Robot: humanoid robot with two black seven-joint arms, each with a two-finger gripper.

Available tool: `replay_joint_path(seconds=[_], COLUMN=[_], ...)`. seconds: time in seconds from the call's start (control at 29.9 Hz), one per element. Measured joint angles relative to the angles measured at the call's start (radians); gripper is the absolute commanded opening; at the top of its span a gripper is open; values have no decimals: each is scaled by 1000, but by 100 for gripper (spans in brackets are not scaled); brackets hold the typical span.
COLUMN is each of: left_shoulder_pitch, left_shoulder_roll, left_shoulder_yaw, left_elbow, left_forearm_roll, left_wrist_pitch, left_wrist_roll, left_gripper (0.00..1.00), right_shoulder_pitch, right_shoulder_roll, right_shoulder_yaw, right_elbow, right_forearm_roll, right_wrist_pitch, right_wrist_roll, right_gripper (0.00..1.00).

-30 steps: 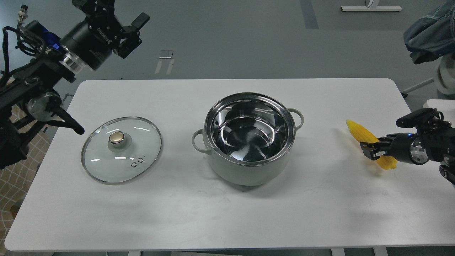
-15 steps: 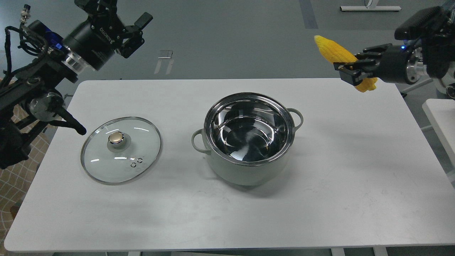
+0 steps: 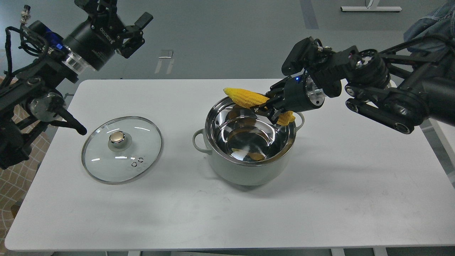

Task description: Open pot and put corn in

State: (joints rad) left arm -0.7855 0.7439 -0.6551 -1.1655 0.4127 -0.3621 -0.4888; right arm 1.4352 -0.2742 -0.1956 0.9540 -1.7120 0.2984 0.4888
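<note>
The pale grey-green pot (image 3: 245, 170) stands open at the middle of the white table, its steel inside bare and reflecting yellow. My right gripper (image 3: 269, 108) is shut on the yellow corn cob (image 3: 245, 98) and holds it over the pot's far rim, tapered end pointing left. My left gripper (image 3: 122, 21) is open and empty, raised beyond the table's far left corner.
The round glass lid (image 3: 121, 149) with a gold knob lies flat on the table (image 3: 320, 199) left of the pot. My right arm reaches in across the far right of the table. A second white table edge shows at the far right.
My right gripper has lifted the corn from the table's right side, raised it high, then carried it left and down to over the pot's far rim. The left arm barely moved.
</note>
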Motion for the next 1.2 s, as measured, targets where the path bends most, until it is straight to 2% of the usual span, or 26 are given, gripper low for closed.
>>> replay_joint_path(seconds=[0.23, 0.33, 0.37, 0.43, 0.5, 0.67, 1.0, 1.2], left_shoulder_pitch=[4, 5, 5, 5, 5, 5, 5, 6], left_shoulder_roll=[-1, -1, -1, -2, -2, -2, -1, -6], left_shoulder_yaw=[-16, -17, -17, -17, -17, -17, -17, -18], left_elbow=[0, 0, 0, 0, 0, 0, 0, 2], left_forearm_roll=[1, 1, 1, 1, 1, 1, 2, 9], left_wrist_pitch=[0, 0, 0, 0, 0, 0, 0, 7], left_wrist_roll=[0, 0, 0, 0, 0, 0, 0, 0], left_gripper=[96, 96, 96, 96, 96, 96, 97, 98], right_shoulder_pitch=[-57, -72, -75, -78, -80, -82, -77, -4], right_shoulder_roll=[66, 88, 94, 101, 103, 103, 102, 98], right_shoulder_yaw=[-8, -8, -9, -10, -10, -10, -6, 55], right_elbow=[-58, -80, -86, -93, -96, -97, -96, -157], right_forearm_roll=[0, 0, 0, 0, 0, 0, 68, 242], right_wrist_pitch=[-9, -11, -11, -11, -11, -5, -5, -13], right_wrist_roll=[0, 0, 0, 0, 0, 0, 0, 0], right_gripper=[29, 44, 52, 60, 80, 93, 99, 100])
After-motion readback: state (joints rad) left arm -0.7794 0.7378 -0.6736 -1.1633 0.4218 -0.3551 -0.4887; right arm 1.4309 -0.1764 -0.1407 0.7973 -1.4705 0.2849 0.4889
